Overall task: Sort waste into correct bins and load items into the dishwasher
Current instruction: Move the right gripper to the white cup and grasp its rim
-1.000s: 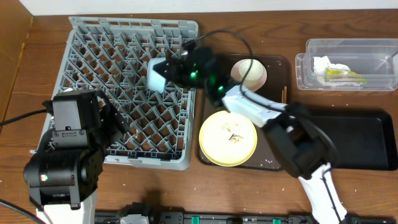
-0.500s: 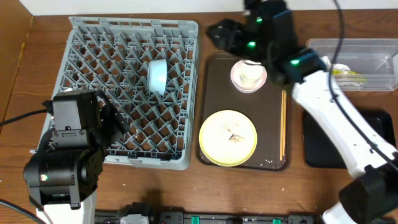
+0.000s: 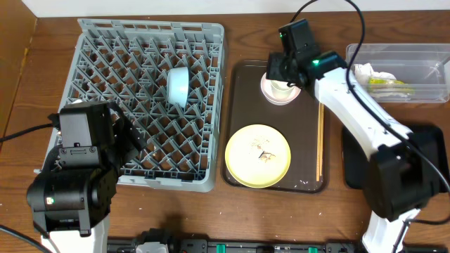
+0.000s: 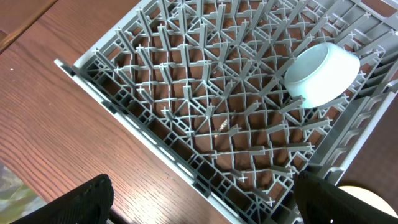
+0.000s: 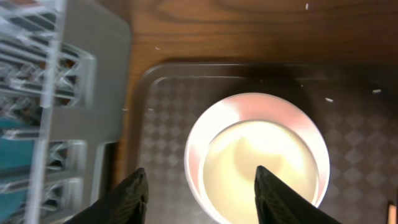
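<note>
Over the front-left corner of the grey rack [image 3: 144, 105]: left tool [image 4: 208, 205], spread wide, gripping nothing. Inside the rack, right of centre: light blue bowl [image 3: 177, 86], tilted among the pegs. Just right of the rack: cream cup [image 5: 261, 165] on pink saucer [image 5: 249, 106], right tool [image 5: 202, 186] released, fingers straddling one side of the cup.

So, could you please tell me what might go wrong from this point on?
The cream cup sits on the pink saucer, and the open right jaws straddle one side of both; closing could pinch or tip the saucer. The yellow plate carries food scraps, which might spill if racked.
</note>
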Robot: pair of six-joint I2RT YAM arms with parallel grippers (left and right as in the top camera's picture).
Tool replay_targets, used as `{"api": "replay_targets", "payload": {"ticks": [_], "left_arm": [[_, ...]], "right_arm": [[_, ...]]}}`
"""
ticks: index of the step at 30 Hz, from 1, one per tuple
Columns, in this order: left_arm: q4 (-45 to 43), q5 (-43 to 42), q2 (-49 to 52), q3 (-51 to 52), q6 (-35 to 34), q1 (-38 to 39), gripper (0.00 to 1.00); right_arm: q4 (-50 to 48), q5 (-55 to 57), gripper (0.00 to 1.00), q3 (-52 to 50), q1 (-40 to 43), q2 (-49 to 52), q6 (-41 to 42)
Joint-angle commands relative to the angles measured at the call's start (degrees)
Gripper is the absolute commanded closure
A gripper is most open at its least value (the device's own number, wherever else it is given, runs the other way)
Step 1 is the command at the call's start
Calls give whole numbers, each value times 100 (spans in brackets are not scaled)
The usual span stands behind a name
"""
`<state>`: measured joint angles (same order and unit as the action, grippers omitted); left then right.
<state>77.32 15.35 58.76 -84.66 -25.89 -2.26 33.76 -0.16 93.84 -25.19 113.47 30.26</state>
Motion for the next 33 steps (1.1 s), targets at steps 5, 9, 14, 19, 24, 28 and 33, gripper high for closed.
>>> {"api": "replay_targets", "payload": {"ticks": [5, 9, 14, 19, 24, 28, 33], "left_arm": [[4, 13, -4, 2, -13, -31, 6], [4, 13, -4, 2, -13, -31, 6], [4, 13, -4, 2, -13, -31, 6], [4, 15, -4, 2, -13, -31, 6], [4, 13, -4, 2, -13, -31, 6], [4, 13, -4, 2, -13, -31, 6], [4, 13, -4, 2, -13, -31, 6]], "right_arm": [[-120, 210, 59, -22, -131, 479, -205], [-122, 208, 64, -22, -188, 575, -205], [-111, 210, 64, -22, -240, 575, -205], [-46, 238, 75, -33, -326, 599, -203], [-33, 361, 75, -33, -442, 730, -201], [-37, 382, 81, -33, -450, 765, -153], [-170, 376, 99, 0, -450, 688, 11]]}}
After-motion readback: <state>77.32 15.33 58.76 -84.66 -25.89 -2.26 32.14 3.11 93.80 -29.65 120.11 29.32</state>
